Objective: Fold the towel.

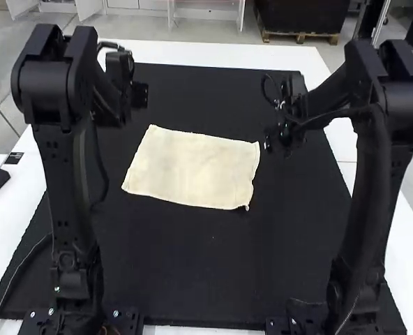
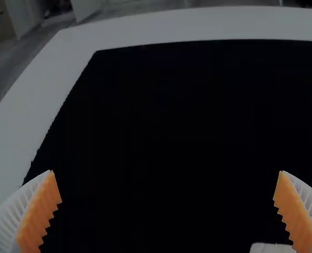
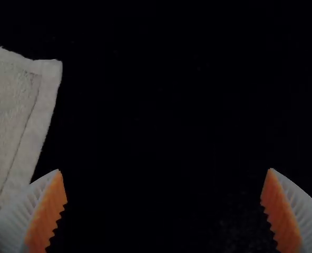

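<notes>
The left gripper (image 2: 166, 171) hangs, fingers wide apart, off the far left corner of the towel (image 1: 192, 169), which lies spread on the mat (image 1: 213, 279), long axis running left-right. By its right edge, the right gripper (image 3: 165, 169), also parted, looks nearer.

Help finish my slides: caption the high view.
Cream towel lying flat on a black mat, between the left arm and right arm.

Pretty sure this can be filed under robotics lab, or maybe a workshop tbh. It's given away by the left arm (image 1: 72, 209) and right arm (image 1: 365, 209) being mounted at a white table (image 1: 12, 230), with a black mat (image 1: 192, 272) laid on top and a cable (image 1: 24, 264) strung alongside.
</notes>
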You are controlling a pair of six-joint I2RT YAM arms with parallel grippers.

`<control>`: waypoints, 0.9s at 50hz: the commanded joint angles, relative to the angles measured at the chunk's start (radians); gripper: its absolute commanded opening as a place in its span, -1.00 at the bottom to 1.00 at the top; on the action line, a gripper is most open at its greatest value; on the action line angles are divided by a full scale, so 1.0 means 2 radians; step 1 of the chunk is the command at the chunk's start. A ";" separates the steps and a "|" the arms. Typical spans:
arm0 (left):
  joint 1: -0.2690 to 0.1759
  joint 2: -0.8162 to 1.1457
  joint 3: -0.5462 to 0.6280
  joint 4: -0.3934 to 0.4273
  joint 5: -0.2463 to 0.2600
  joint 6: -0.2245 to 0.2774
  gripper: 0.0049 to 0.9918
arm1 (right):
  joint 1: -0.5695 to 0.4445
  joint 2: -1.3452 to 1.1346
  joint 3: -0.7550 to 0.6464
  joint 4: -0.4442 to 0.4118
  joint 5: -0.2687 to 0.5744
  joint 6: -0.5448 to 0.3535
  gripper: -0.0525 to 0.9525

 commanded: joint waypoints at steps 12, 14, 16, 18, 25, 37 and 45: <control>-0.022 0.013 -0.021 0.018 0.014 -0.005 0.94 | 0.024 0.017 0.025 -0.010 -0.124 0.037 0.79; -0.024 0.014 -0.022 0.019 0.019 -0.005 0.94 | 0.026 0.017 0.025 -0.010 -0.137 0.038 0.79; -0.024 0.014 -0.023 0.019 0.021 -0.006 0.94 | 0.029 0.021 0.026 -0.010 -0.147 0.038 0.80; -0.022 0.015 -0.024 0.019 0.024 -0.006 0.94 | 0.030 0.023 0.028 -0.005 -0.155 0.040 0.80; -0.022 0.015 -0.028 0.019 0.033 -0.010 0.94 | 0.028 0.037 0.041 0.003 -0.169 0.051 0.80; -0.022 0.015 -0.032 0.016 0.046 -0.014 0.94 | 0.013 0.083 0.058 0.018 -0.174 0.044 0.79; -0.025 0.015 -0.033 0.013 0.050 -0.015 0.94 | 0.007 0.107 0.074 0.028 -0.174 0.038 0.80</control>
